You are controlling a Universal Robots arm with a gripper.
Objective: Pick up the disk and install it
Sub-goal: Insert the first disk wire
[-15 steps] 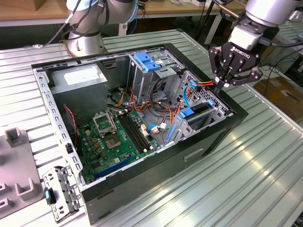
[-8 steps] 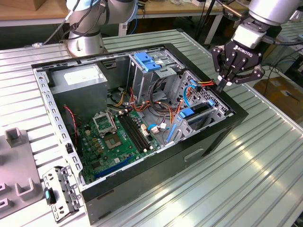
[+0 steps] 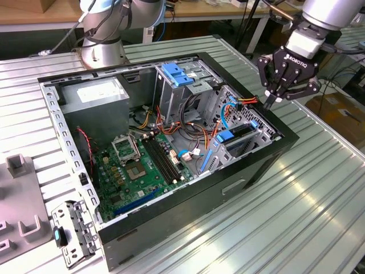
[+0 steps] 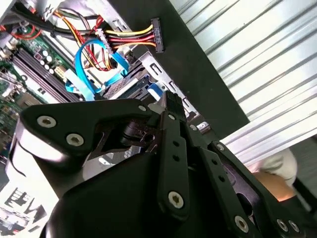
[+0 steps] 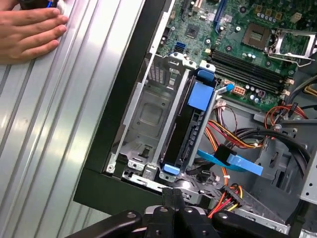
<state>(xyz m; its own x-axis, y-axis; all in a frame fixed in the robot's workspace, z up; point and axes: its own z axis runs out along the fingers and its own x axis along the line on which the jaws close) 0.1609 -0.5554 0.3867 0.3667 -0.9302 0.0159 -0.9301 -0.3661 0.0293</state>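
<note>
Ribbed bench point(image 3: 319, 188), open case point(image 3: 171, 228): gripper point(image 3: 268, 103), fingers together and empty, just above slotted disk point(image 5: 187, 134); judged seating step, needing square pressure.

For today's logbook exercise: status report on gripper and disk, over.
Gripper shut, empty, above edge of case. Disk in bay, standing on edge. Loose power plug close by; hand on table.

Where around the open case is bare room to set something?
Bare: the ribbed table on the exterior view's right of the case, apart from a hand in the first wrist view. Crowded: cables around the drive bay inside.
</note>
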